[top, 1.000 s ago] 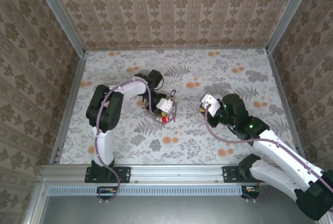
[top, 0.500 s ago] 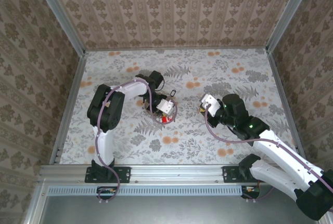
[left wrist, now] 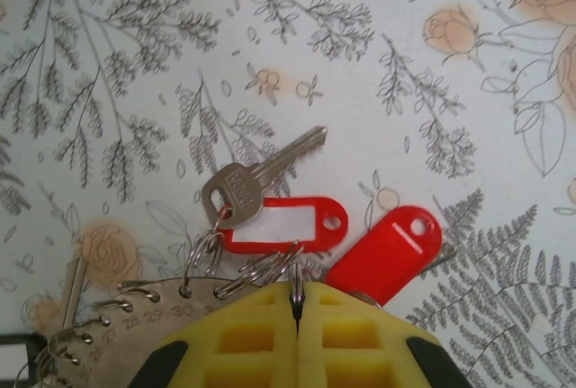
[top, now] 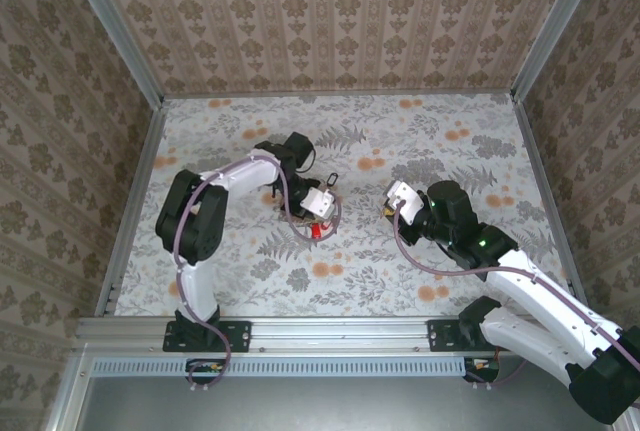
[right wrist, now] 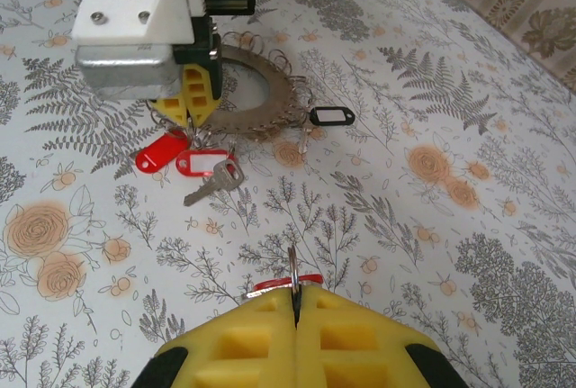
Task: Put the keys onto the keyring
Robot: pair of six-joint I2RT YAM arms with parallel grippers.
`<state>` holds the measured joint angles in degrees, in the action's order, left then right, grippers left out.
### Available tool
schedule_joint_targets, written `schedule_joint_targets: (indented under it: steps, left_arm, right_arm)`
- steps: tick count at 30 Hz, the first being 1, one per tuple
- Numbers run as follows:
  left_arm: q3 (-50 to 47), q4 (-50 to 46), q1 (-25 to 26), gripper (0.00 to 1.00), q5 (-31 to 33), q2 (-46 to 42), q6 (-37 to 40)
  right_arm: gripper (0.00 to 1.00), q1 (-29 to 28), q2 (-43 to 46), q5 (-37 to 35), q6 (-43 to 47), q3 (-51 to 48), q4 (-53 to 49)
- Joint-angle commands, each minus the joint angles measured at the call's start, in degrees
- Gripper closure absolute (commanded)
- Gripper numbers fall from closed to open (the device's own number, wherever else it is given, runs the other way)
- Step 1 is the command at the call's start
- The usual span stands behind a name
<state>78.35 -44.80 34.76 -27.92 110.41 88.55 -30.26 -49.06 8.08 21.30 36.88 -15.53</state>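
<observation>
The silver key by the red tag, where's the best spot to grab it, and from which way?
The silver key lies flat on the table, so I'd come straight down from above. Pinch its thin shaft across the long edges: that end pokes out free, while the head is hooked to a small ring beside the red tag.

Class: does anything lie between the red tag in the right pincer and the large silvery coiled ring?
Yes: a silver key with two red plastic tags lies between them, and the left pincer stands at the silvery coiled ring's near rim.
</observation>
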Motion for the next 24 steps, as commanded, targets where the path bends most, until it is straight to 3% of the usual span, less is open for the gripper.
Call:
schedule_joint_targets:
  steps: [1,9,14,24]
  left_arm:
    - [-0.97,-3.13,1.63,1.00,1.39,-0.02,-3.10]
    - [1.42,1.35,7.26,0.98,4.98,5.76,-10.79]
    - [4.33,1.17,8.98,0.85,3.58,9.50,-11.91]
    - [1.72,2.96,5.61,0.76,-0.51,5.09,-11.74]
  right_arm:
    - [1.00,-0.06,0.72,-1.29,0.85,0.54,-1.73]
    - [1.00,-0.02,0.67,-3.15,1.02,1.00,-2.60]
    - [1.00,0.03,1.24,-4.02,1.02,1.28,-3.62]
    - [1.00,0.11,1.25,-4.02,1.12,1.09,-3.65]
